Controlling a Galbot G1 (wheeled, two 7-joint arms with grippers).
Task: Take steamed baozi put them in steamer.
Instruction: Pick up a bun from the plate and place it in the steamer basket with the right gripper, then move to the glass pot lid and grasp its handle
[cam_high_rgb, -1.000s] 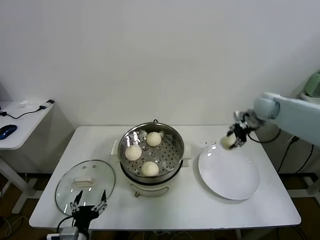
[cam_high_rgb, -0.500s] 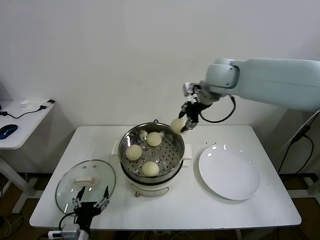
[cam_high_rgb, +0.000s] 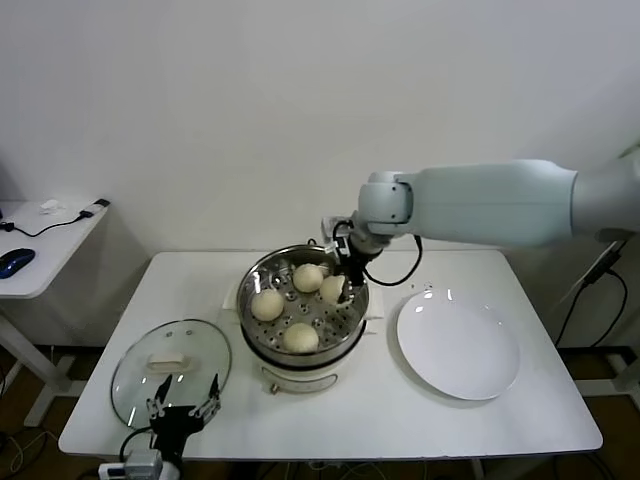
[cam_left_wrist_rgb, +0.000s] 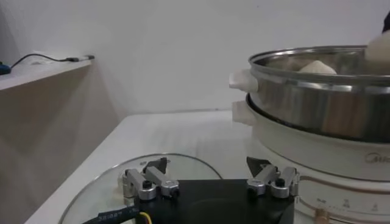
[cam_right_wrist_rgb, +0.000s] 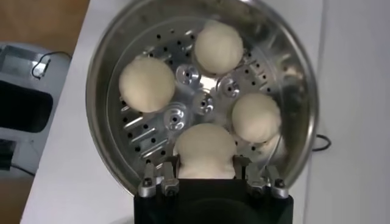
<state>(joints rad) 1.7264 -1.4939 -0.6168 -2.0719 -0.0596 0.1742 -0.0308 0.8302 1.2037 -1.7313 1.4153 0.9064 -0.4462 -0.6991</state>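
the steamer (cam_high_rgb: 303, 305) stands at the middle of the tabletop (cam_high_rgb: 400, 420). the glass lid (cam_high_rgb: 170, 370) lies to its left and nearer the front edge, and the plate (cam_high_rgb: 458, 345) lies just to its right. three steamed baozi (cam_high_rgb: 267, 305) rest on the tray inside the steamer, at the left, the back and the front. a fourth baozi (cam_high_rgb: 332, 289) is at the tray's right side, between the fingers of the right gripper (cam_high_rgb: 342, 290). the left gripper (cam_high_rgb: 183, 412) sits at the lid's front edge.

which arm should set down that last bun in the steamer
Right. The right gripper is shut on the fourth cream-white bun, over the shiny steel steamer pot tray. The left gripper hangs open by the glass lid.
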